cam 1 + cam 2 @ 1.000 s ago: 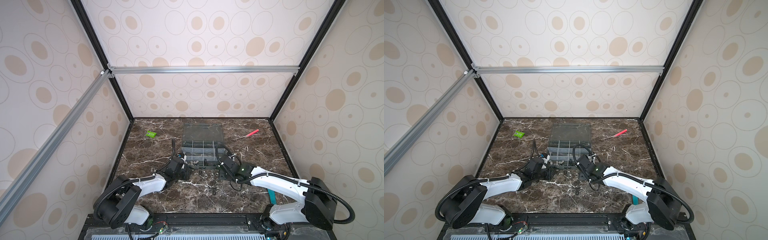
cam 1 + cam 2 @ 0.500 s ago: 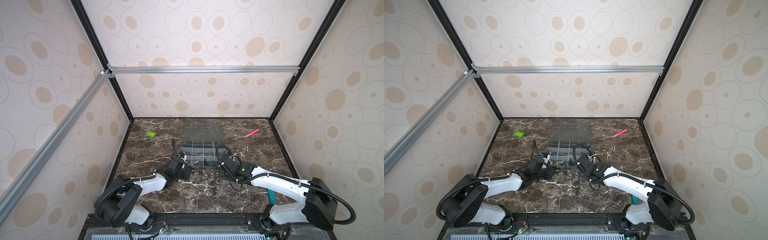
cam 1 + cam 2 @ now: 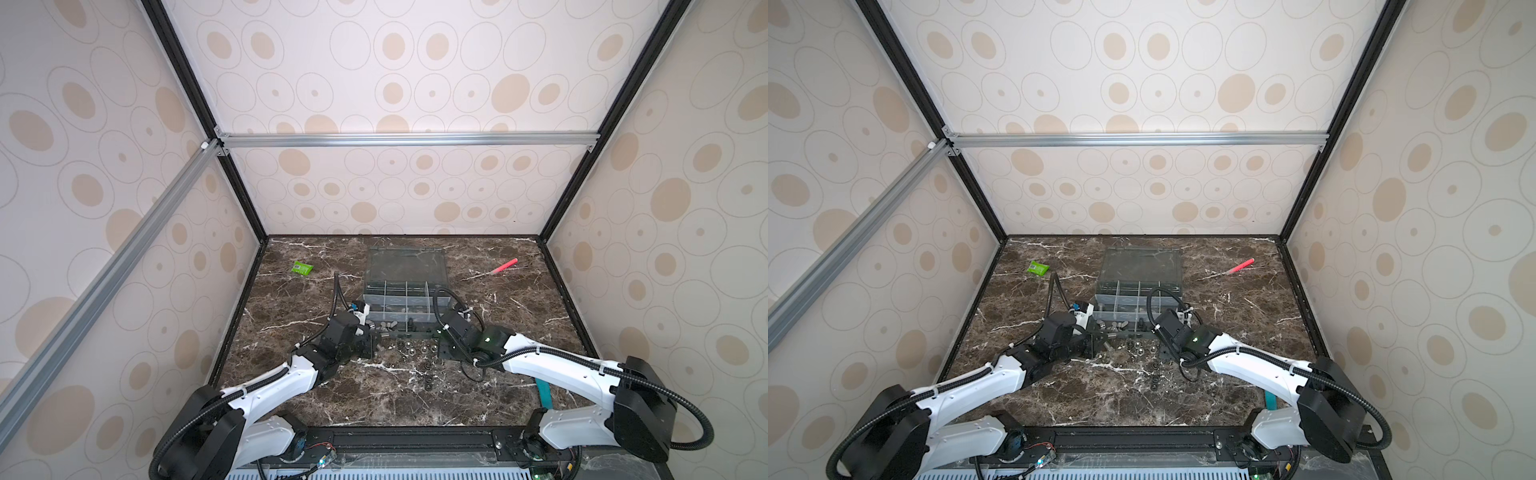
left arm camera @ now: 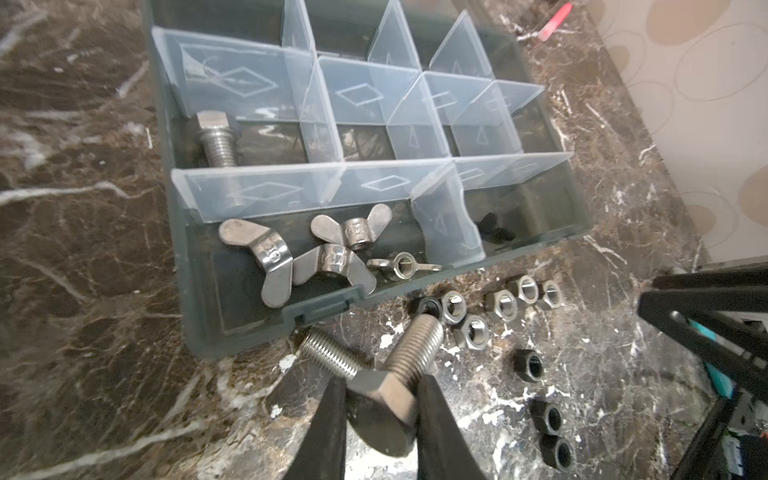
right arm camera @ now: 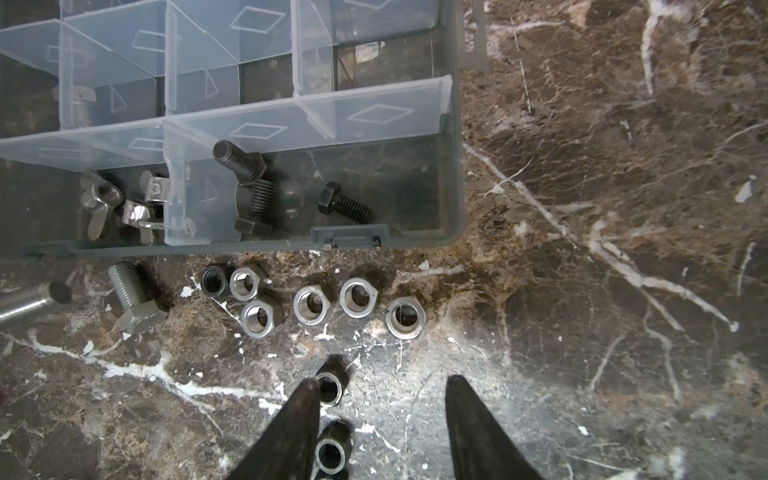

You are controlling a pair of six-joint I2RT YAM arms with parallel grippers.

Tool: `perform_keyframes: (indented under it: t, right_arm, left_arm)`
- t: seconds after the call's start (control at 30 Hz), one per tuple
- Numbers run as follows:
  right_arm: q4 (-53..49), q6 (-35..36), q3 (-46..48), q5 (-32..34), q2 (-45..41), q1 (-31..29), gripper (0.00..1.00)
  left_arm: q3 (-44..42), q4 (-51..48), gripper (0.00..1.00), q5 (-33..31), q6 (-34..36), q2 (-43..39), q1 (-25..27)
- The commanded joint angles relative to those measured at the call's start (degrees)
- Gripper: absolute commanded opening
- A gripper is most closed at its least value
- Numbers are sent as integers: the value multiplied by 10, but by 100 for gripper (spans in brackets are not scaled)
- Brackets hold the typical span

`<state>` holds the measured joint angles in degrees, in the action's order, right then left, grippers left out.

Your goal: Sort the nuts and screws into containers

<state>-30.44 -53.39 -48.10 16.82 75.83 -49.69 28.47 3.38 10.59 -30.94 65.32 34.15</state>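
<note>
The left gripper point(image 4: 380, 386) pinches a silver screw point(image 4: 415, 349) by its hex head (flat sides grip well), ready to lift toward the containers point(image 4: 249, 332); the right gripper point(image 5: 382, 380) hangs half-open, empty.

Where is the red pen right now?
In both top views the red pen lies at the back right, right of the open box lid.
</note>
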Motion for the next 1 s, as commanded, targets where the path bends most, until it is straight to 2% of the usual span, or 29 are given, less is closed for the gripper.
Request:
perform_keyframes:
  t: [0.0,0.1,0.3,0.43,0.7,0.8,0.87,0.97]
  right_arm:
    - [-12,-10,10,17,-10,1,53]
    - [-12,-9,10,19,-14,2,52]
    - [-18,-8,11,22,-23,2,53]
    - [-20,-13,18,26,-34,1,52]
    - [-29,-15,20,35,-46,1,53]
    - [-30,-16,21,35,-46,1,53]
    - [-33,-16,21,35,-46,2,53]
    - [-33,-17,23,35,-48,1,53]
  left_arm:
    - [57,-17,20,-10,30,-15,-10]
    - [94,-9,21,-14,45,11,-28]
    - [158,3,20,-2,71,116,-79]
    - [191,5,20,23,82,179,-109]
    - [224,6,22,44,95,233,-122]
    - [226,8,29,45,92,241,-124]
    - [224,8,38,46,89,242,-124]
    - [218,8,41,44,85,237,-124]
